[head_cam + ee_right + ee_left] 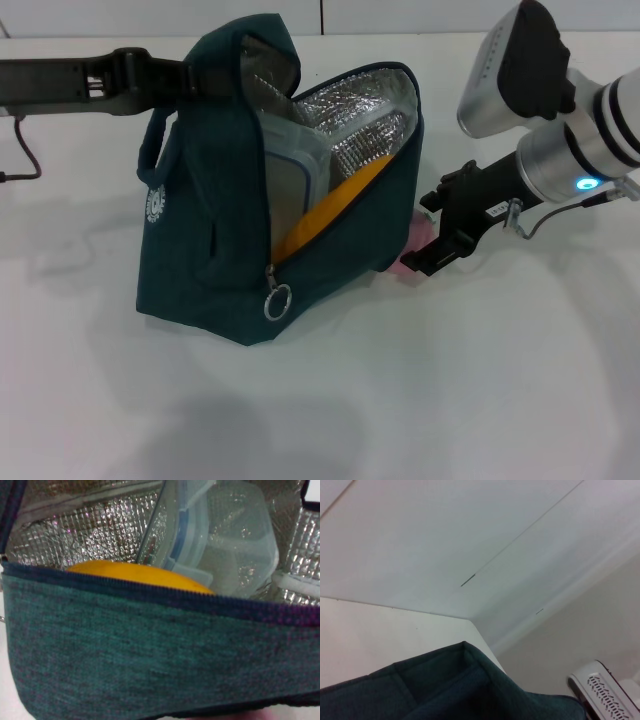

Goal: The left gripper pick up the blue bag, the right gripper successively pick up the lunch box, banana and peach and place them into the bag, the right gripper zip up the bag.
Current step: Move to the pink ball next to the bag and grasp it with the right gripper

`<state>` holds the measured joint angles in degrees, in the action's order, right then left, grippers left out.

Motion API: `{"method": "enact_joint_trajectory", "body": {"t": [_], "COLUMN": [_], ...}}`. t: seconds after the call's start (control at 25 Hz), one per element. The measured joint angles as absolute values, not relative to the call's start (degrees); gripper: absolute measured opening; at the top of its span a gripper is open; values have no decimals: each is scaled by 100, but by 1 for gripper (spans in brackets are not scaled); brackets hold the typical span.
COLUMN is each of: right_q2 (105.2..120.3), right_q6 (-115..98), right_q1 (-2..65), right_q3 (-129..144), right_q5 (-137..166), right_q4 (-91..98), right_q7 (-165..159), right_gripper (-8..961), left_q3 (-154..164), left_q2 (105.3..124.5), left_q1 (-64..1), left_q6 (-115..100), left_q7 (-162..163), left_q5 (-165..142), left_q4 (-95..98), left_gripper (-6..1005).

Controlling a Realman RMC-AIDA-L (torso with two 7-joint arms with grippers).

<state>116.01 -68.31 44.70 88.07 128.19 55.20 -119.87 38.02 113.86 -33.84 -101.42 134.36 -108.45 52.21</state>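
1. Head view: the blue bag (215,215) stands near the middle of the counter (400,400), mouth open and tipped toward the robot's right. The left gripper (190,78) comes in from the left edge and holds the bag up by its top flap or handle; how far its fingers are closed cannot be told. The lunch box (295,175) stands on edge inside, with the banana (335,205) leaning in front of it, long axis slanting up toward the mouth. The peach (418,240) sits on the counter, pink, just beside the bag's right lower edge and mostly hidden. The right gripper (432,240) is low at the peach, nearer than the left one; fingers look set around it, still open. The bag's mouth lies up and to the left of this gripper, so the peach must probably rise over the zipper lip. Ring zipper pull (277,300) hangs at the front, unzipped.

2. Left wrist view: the bag's top fabric fold (460,685), the counter, the wall behind and a white vented device at lower right; own fingers not shown.

3. Right wrist view: camera faces the bag's side wall (150,650), close. Above the zipper edge, the banana (135,575) and lunch box (225,545) sit against foil lining. Peach not clearly visible here.
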Motion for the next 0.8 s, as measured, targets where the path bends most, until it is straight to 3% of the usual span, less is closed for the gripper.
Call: {"method": "enact_joint_trajectory", "body": {"t": [0.8], "right_q2": [11601], "right_q6": [-6685], "right_q1": [4463], "right_q3": [8940], "right_q5": [12575], "right_q4": [5373], "right_q7": [-11765], "right_gripper": [738], "left_q3": [3822], "left_q2": [11397], "left_q1": [-3373], "left_q6": [-10159], "left_q7": [13430], "left_q5": [-10842], "left_q4": [5221], "left_gripper": [47]}}
